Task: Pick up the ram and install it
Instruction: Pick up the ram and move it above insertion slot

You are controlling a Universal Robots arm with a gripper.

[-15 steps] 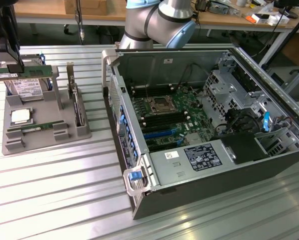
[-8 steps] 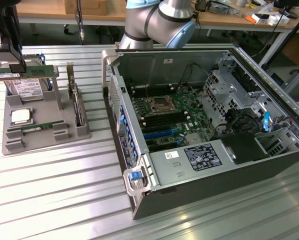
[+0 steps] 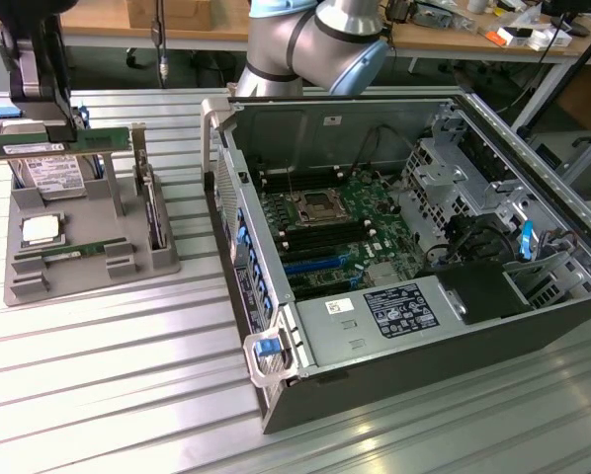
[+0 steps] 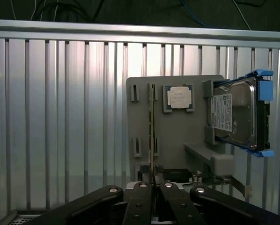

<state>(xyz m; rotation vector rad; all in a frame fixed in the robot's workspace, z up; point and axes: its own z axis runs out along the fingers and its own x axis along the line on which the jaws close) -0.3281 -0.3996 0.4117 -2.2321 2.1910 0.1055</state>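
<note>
Exterior view: jaws clamped on ram (image 3: 93, 138) over grey tray (image 3: 78, 281); wrist view shows ram edge-on.

On the bench (image 3: 108, 375), a holder (image 3: 93, 259) stands to the exterior view's left of an open computer case (image 3: 533, 326), the two close but apart. The hard drive (image 3: 54, 178) leans at the holder's far end, with the CPU chip (image 3: 41, 230) in front of it and a second memory stick (image 3: 73, 253) lying nearer still. The hand (image 3: 50, 130) hangs above the hard drive with the ram (image 3: 19, 146) held level in it. Inside the case, the motherboard (image 3: 325, 227) lies in the middle and the power supply box (image 3: 375, 316) on the near side.
</note>
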